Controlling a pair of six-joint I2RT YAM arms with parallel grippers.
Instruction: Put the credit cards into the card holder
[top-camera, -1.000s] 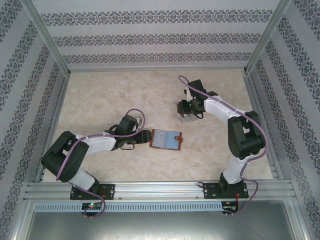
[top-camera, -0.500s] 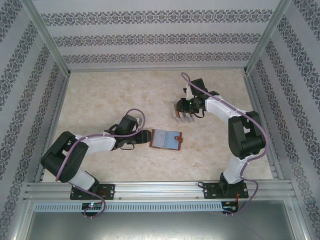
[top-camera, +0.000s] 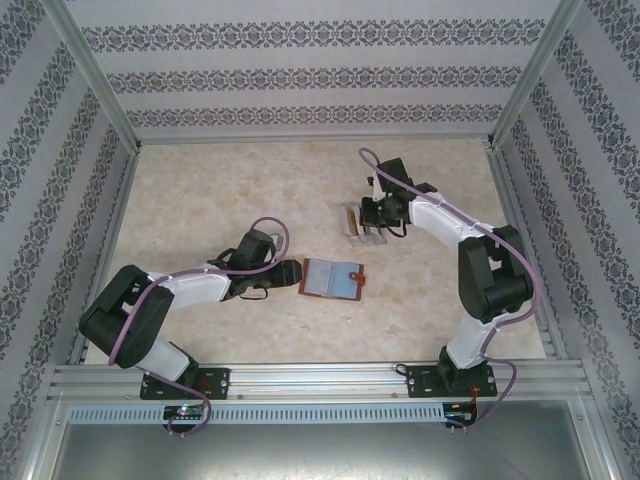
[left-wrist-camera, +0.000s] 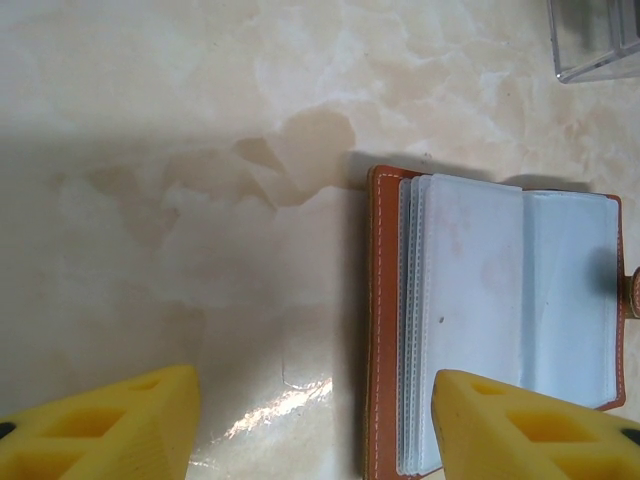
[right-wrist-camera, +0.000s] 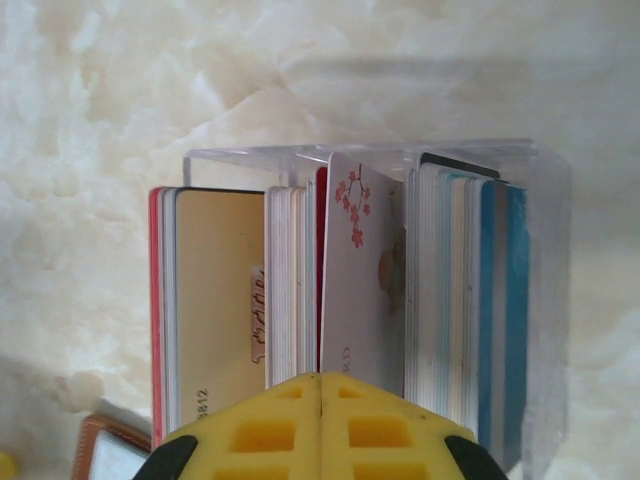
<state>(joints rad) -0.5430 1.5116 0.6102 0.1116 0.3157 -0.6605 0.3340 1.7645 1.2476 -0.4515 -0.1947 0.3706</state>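
Observation:
The card holder (top-camera: 332, 279), a reddish-brown wallet, lies open mid-table with clear sleeves (left-wrist-camera: 500, 320) facing up. Its corner shows in the right wrist view (right-wrist-camera: 105, 445). My left gripper (left-wrist-camera: 315, 430) stands open at the wallet's left edge, one yellow finger (left-wrist-camera: 530, 430) over the sleeves and the other over bare table. The credit cards (right-wrist-camera: 290, 290) stand on edge in a clear box (right-wrist-camera: 545, 300). My right gripper (right-wrist-camera: 320, 385) is shut on a white card with red blossoms (right-wrist-camera: 360, 270), which stands proud of the others. In the top view that gripper (top-camera: 372, 215) is over the box (top-camera: 352, 220).
The marbled table (top-camera: 220, 190) is fenced by aluminium rails and patterned walls (top-camera: 300, 75). A corner of the clear box (left-wrist-camera: 600, 40) shows at the upper right of the left wrist view. Bare table lies left of the wallet.
My right gripper's jaws have closed over the cards in the box, and its hand shifted slightly. The left arm and the wallet have not moved.

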